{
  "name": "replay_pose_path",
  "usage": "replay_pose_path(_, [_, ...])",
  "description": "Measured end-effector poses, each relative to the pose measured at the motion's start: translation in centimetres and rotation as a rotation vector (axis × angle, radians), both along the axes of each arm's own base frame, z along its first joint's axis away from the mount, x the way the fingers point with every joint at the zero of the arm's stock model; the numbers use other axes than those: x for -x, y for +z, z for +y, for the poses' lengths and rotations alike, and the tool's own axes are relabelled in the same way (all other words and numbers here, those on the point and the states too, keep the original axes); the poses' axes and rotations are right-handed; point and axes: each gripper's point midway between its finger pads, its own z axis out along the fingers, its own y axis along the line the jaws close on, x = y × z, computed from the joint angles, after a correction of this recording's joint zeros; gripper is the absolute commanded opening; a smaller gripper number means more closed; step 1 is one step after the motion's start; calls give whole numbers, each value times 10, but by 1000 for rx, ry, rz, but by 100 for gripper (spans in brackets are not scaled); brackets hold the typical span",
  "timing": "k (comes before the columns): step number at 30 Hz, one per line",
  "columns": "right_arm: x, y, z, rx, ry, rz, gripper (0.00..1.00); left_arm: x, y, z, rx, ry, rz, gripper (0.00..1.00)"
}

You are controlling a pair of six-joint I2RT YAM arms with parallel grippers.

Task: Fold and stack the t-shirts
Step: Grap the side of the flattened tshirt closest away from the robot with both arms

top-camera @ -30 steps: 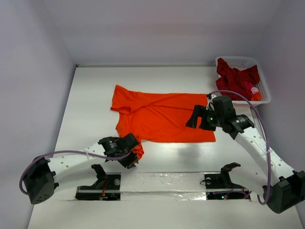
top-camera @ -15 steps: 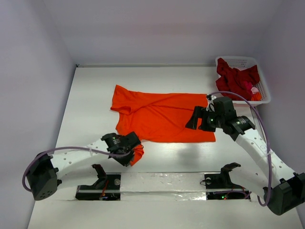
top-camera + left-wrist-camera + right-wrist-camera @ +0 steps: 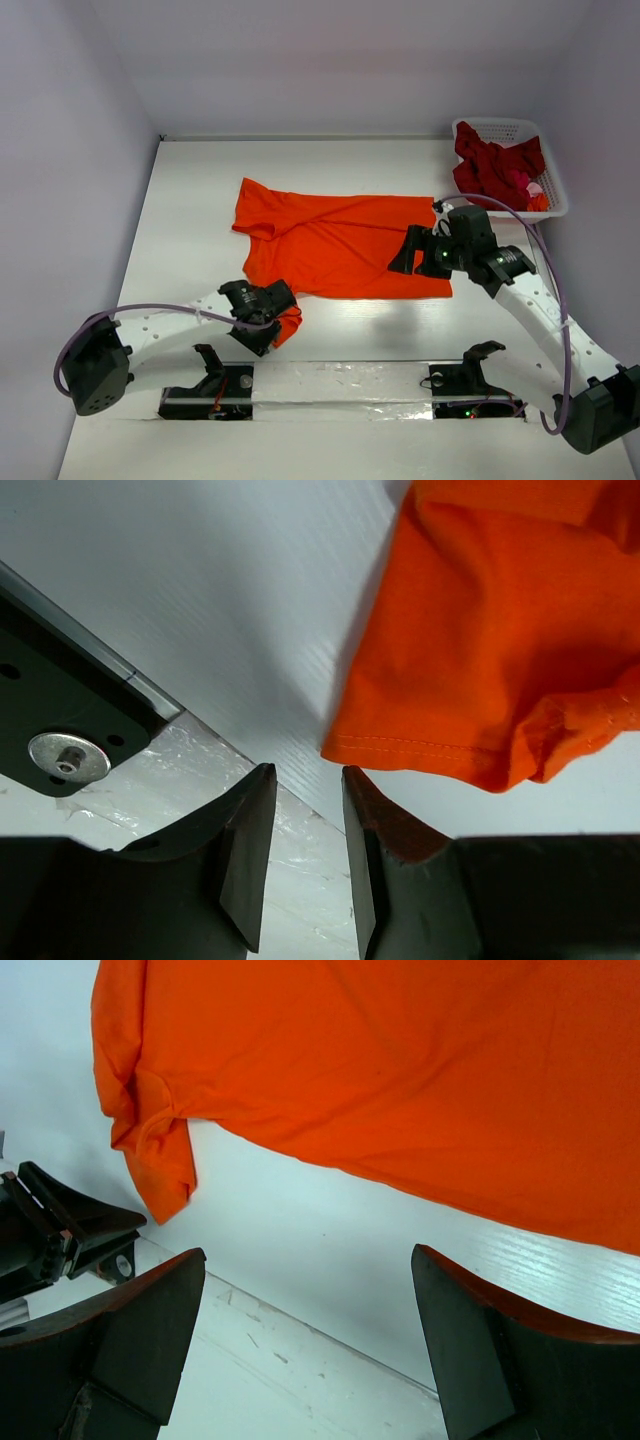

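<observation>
Orange t-shirt [image 3: 340,245] is lying spread on the table [image 3: 190,200], one sleeve bunched.
Left gripper [image 3: 310,780] and right gripper [image 3: 308,1255] are hanging released by its near edge.

- The orange t-shirt [image 3: 335,245] lay spread flat across the middle of the tabletop [image 3: 190,190], sleeves toward the left edge and hem toward the right edge.
- Its near sleeve lay bunched close to the near edge.
- The left gripper [image 3: 268,338] sat low, just beside that bunched sleeve. Its jaw setting could not be made out from above.
- The right gripper [image 3: 402,250] hung over the shirt's near right corner, with its arm reaching in from the near right corner of the tabletop.
- A white lattice basket [image 3: 500,127] stood in the far right corner.
- The dark red t-shirts [image 3: 495,165] lay heaped inside the basket.
</observation>
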Motion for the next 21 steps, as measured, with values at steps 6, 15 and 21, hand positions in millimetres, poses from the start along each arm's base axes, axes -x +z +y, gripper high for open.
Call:
replay_pose_path(6, [2, -3, 0, -3, 5, 9, 89, 6, -5, 2, 3, 11, 18, 29])
replay_pose_path(15, [3, -3, 1, -6, 8, 10, 89, 5, -11, -3, 28, 28, 14, 29])
replay_pose_path(21, [3, -2, 2, -9, 10, 11, 89, 6, -14, -2, 16, 35, 21, 28])
